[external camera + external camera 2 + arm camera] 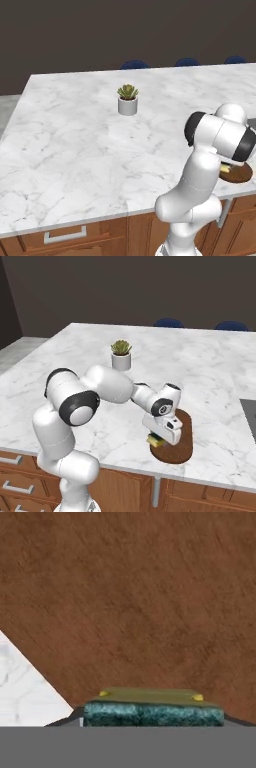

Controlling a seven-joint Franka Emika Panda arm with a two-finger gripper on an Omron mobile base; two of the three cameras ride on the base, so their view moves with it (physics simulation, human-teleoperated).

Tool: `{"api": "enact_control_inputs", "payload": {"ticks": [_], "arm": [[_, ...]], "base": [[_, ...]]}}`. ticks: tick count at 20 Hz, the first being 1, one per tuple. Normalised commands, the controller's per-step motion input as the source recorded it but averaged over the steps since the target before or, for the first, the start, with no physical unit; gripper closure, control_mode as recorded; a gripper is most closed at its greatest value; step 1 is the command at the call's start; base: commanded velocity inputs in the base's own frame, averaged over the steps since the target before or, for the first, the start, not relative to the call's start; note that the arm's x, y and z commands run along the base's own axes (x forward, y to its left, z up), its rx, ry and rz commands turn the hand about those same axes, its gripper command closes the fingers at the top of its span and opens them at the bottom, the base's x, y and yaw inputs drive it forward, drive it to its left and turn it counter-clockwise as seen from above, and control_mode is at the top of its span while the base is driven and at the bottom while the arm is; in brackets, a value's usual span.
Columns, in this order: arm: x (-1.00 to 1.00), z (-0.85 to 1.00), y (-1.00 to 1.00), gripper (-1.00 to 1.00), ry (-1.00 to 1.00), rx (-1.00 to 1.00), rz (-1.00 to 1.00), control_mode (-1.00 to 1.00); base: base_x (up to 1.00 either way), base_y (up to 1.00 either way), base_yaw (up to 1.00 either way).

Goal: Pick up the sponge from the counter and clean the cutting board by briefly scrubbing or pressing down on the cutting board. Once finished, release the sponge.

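While the sponge, a small yellow block with a dark green scrubbing layer, is sitting on the near end of the cutting board, the gripper is pointing down at it with its jaws closed around the sponge. In the hand view, the sponge is lying between the finger tips, green layer facing the camera, with the reddish-brown wood of the board beneath. The board is lying flat near the front edge of the white marble counter, above brown wooden cabinets. Farther back, well apart from the board, a small potted plant is standing upright in a pale pot.
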Motion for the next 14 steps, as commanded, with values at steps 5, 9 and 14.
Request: {"api": "enact_control_inputs", "payload": {"ticks": [5,9,14], "arm": [[0.72,-0.13,0.18,1.0,0.0,0.0,0.0,-1.0],[0.7,-0.07,0.13,1.0,0.0,0.0,0.0,-1.0],[0.67,-0.06,0.02,1.0,0.0,0.0,0.0,-1.0]], "base": [[0.0,0.0,0.0],[0.0,0.0,0.0],[0.0,0.0,0.0]]}}
